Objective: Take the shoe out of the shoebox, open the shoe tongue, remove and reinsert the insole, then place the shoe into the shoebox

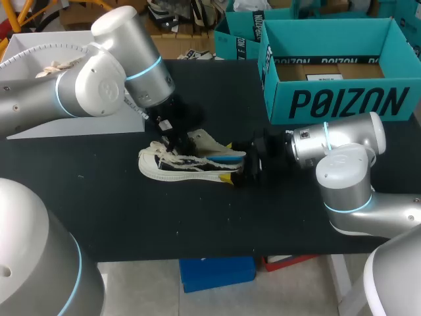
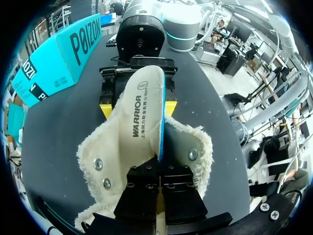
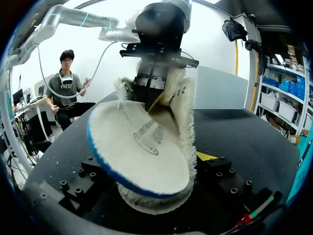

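A white and black shoe (image 1: 187, 166) stands upright on the black table. My left gripper (image 1: 172, 139) hangs over its opening, shut on one end of the white, blue-edged insole (image 2: 144, 105), which sticks up out of the fleece-lined shoe (image 2: 193, 147). In the right wrist view the insole (image 3: 139, 147) curves toward the camera, with the left gripper (image 3: 155, 95) pinching its far end. My right gripper (image 1: 238, 172) is set wide around the heel, a yellow tip (image 2: 105, 110) on each side, holding the shoe (image 3: 186, 117) down.
The teal shoebox (image 1: 342, 102) stands open at the back right, also in the left wrist view as the shoebox (image 2: 58, 54). A second teal box part (image 1: 237, 36) stands behind it. A white box stands at the back left.
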Robot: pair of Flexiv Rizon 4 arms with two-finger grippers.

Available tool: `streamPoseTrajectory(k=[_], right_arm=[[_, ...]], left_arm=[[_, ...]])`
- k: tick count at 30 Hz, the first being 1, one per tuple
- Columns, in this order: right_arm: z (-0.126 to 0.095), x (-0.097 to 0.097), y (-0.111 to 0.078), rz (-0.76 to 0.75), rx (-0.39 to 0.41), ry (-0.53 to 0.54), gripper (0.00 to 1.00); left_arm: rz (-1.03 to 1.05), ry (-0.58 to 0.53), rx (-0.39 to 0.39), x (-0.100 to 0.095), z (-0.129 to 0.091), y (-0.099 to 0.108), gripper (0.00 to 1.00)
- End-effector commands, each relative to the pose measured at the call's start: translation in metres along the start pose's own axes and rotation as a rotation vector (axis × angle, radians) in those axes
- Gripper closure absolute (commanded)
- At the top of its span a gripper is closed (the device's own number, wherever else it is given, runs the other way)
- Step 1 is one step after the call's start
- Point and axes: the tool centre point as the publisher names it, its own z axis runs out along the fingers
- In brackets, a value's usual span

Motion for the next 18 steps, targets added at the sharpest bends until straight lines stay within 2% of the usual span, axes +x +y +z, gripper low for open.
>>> streamPoseTrajectory(k=[1, 4, 5, 10, 11, 13, 18], right_arm=[[0.002, 0.0, -0.003, 0.0, 0.0, -0.001, 1.0], [0.002, 0.0, -0.003, 0.0, 0.0, -0.001, 1.0], [0.002, 0.0, -0.003, 0.0, 0.0, -0.001, 1.0], [0.002, 0.0, -0.003, 0.0, 0.0, -0.001, 1.0], [0.002, 0.0, -0.003, 0.0, 0.0, -0.001, 1.0], [0.002, 0.0, -0.003, 0.0, 0.0, -0.001, 1.0], [0.002, 0.0, -0.003, 0.0, 0.0, -0.001, 1.0]], left_arm=[[0.002, 0.009, -0.02, -0.005, 0.007, -0.007, 1.0], [-0.009, 0.01, -0.039, -0.009, 0.011, -0.007, 1.0], [-0.015, 0.014, -0.04, -0.011, 0.011, -0.006, 0.69], [0.013, -0.004, -0.043, -0.011, 0.004, -0.01, 0.0], [0.029, -0.015, -0.045, -0.01, 0.001, -0.013, 0.01], [0.055, -0.04, -0.045, -0.007, -0.005, -0.019, 0.15], [0.138, -0.095, -0.063, 0.0, -0.011, -0.038, 0.16]])
